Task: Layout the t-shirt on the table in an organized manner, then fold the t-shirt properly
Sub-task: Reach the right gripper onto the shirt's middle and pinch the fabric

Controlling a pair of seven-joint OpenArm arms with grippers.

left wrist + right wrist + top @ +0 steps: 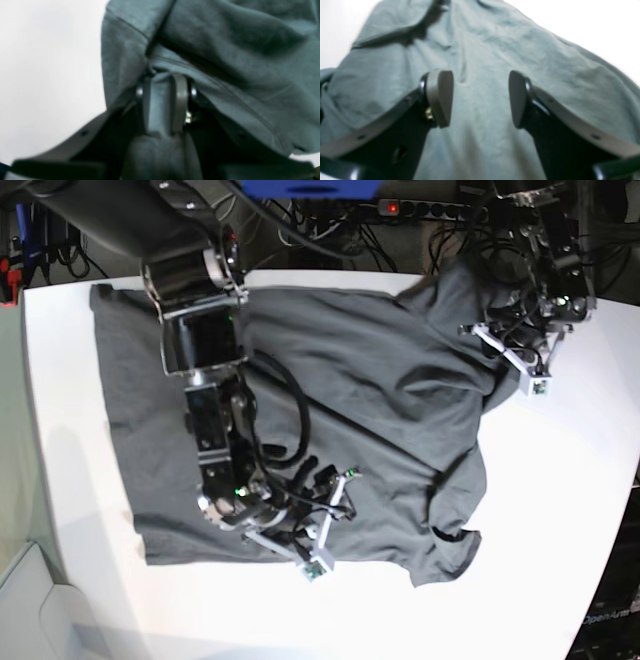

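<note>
Base view: high overhead, looking down on the whole table [560, 580], t-shirt [380, 400] central. Left wrist view: very close, blurred, facing along its pincer [165, 82] into cloth folds. Right wrist view: close above the t-shirt's flat body, past its pincer [480, 98]. All three share the t-shirt.

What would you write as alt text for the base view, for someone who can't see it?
A dark grey t-shirt lies spread but wrinkled on a white table. One robot arm's right tool hovers open over the shirt's near edge, while the left tool at the far right lifts a bunched corner of the cloth.
</note>
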